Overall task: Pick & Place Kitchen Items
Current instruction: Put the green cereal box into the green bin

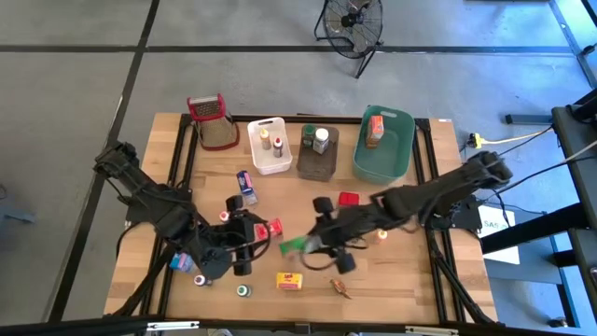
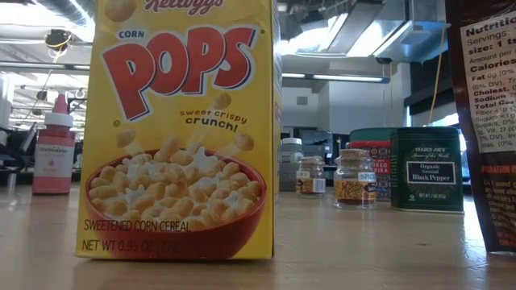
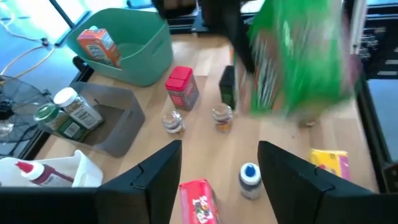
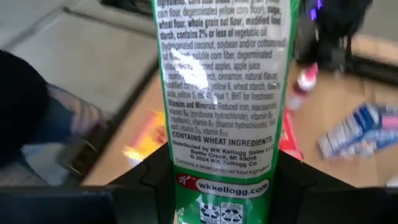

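Midair, right gripper [image 1: 311,245] clamps small green cardboard cereal box [image 4: 221,93] | left gripper [image 3: 217,163] spread, empty, above wooden table [image 1: 401,271]

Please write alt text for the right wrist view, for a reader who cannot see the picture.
The right gripper holds a green cereal box upright between its fingers, ingredient panel facing the camera. Behind it lies the wooden table with a yellow box, a blue-white packet and a small red-capped bottle.
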`<act>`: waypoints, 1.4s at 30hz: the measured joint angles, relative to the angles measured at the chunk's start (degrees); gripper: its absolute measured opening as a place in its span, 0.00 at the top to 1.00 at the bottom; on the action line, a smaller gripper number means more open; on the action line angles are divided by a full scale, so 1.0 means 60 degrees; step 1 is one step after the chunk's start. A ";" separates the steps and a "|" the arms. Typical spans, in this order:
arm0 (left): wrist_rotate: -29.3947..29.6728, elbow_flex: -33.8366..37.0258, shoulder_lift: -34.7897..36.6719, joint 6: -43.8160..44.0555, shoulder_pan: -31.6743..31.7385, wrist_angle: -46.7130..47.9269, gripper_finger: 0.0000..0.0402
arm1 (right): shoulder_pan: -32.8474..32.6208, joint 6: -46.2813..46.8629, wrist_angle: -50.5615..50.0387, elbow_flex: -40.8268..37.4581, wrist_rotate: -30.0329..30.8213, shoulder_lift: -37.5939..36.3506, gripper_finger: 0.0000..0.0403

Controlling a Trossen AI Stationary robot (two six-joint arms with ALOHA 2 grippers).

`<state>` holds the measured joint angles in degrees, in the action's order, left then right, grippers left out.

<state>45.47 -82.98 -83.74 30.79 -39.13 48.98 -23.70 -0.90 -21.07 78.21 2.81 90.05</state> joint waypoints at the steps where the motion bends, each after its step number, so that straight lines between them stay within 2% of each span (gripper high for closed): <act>1: 0.0000 0.0000 0.0000 -0.0004 -0.0092 0.0002 0.48 | -0.0156 -0.0022 0.0109 -0.0117 -0.0003 -0.0266 0.58; 9: 0.0201 0.0000 0.0000 0.0012 -0.0774 0.0005 0.49 | -0.1205 -0.1007 0.2247 -0.1070 -0.0004 -0.2792 0.58; 15: 0.0668 0.0000 0.0000 0.0626 -0.1016 0.0011 0.49 | -0.1310 -0.1299 0.3532 -0.1417 -0.0186 -0.4258 0.58; 22: 0.0691 0.0011 0.0000 0.1641 -0.1083 0.0139 0.50 | -0.1047 -0.1499 0.3721 -0.1435 -0.0331 -0.5232 0.58; 30: 0.0760 0.0015 0.0000 0.1950 -0.1091 0.0350 0.51 | -0.0080 -0.1337 0.2761 -0.1431 -0.0297 -0.7001 0.58; 34: 0.0824 0.0015 -0.0004 0.2029 -0.1090 0.0584 0.51 | 0.0414 -0.1344 0.1915 -0.1431 0.0491 -0.7673 0.58; 39: 0.1226 0.0018 -0.0004 0.2025 -0.1090 0.0710 0.51 | 0.1223 -0.1157 0.0505 -0.1631 0.3077 -0.8286 0.58; 42: 0.1385 0.0018 -0.0007 0.2076 -0.1090 0.0883 0.51 | 0.1838 -0.0760 0.0320 -0.2438 0.3776 -0.8687 0.58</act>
<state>53.78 -82.87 -83.79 43.24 -45.67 54.28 -12.67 -5.46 -19.15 63.58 25.46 37.93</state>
